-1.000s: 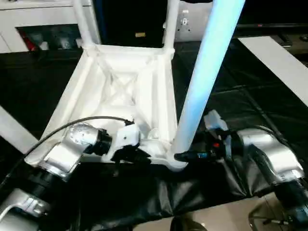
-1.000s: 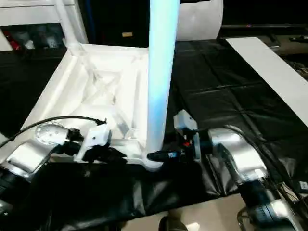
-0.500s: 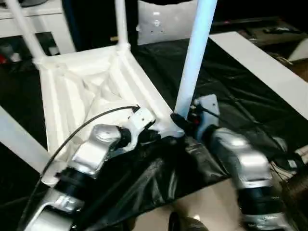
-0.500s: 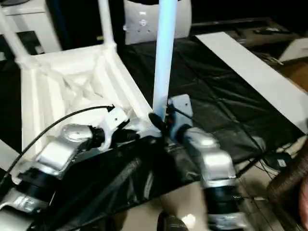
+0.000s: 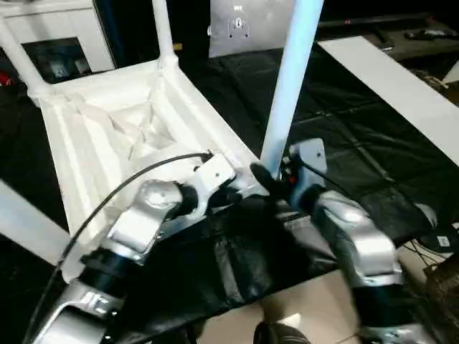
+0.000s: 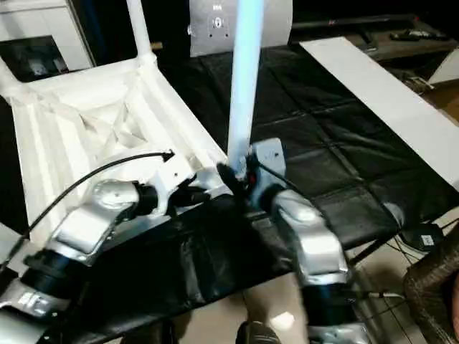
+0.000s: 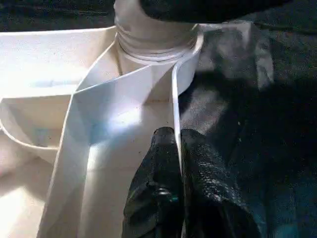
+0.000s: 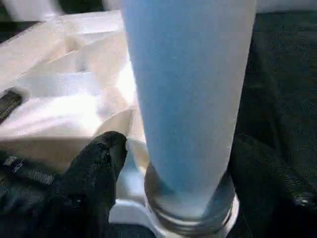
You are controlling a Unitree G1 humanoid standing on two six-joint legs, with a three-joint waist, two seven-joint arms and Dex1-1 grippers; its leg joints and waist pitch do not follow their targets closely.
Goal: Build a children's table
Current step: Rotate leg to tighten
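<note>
Right gripper [image 8: 173, 163] now looser around leg [image 5: 290, 79].

Head pair: two eyes set side by side, looking forward and down over both silver forearms at the upturned white table [image 5: 129, 129] on the black sheet [image 5: 344, 136].
Left wrist view: very near, looking along the left pincer [image 7: 181, 188] at the table's rim and the corner socket [image 7: 158, 54].
Right wrist view: very near, looking along the right pincer [image 8: 173, 183] at the foot of the upright leg [image 8: 190, 94].
Shared: every view takes in that same near corner, where the leg [image 6: 242, 79] meets its socket.
</note>
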